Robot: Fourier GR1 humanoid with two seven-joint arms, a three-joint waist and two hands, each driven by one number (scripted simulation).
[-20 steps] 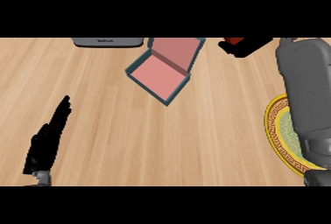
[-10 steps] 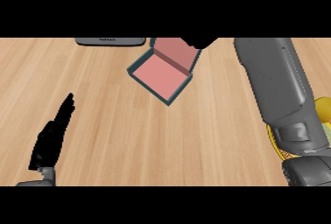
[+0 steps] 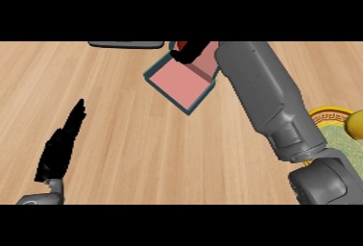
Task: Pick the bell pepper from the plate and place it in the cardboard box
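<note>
Countertop (image 3: pixel 113 144): bell pepper (image 3: pixel 180 45) in right hand (image 3: pixel 194 52)

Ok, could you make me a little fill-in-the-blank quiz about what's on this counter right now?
The right hand holds the bell pepper, whose colour is ___.
The cardboard box has a ___ inside.
The gold-rimmed plate lies at the view's ___ edge.
The left hand rests ___, fingers up, at the view's left.
Missing words: red; pink; right; open.
</note>
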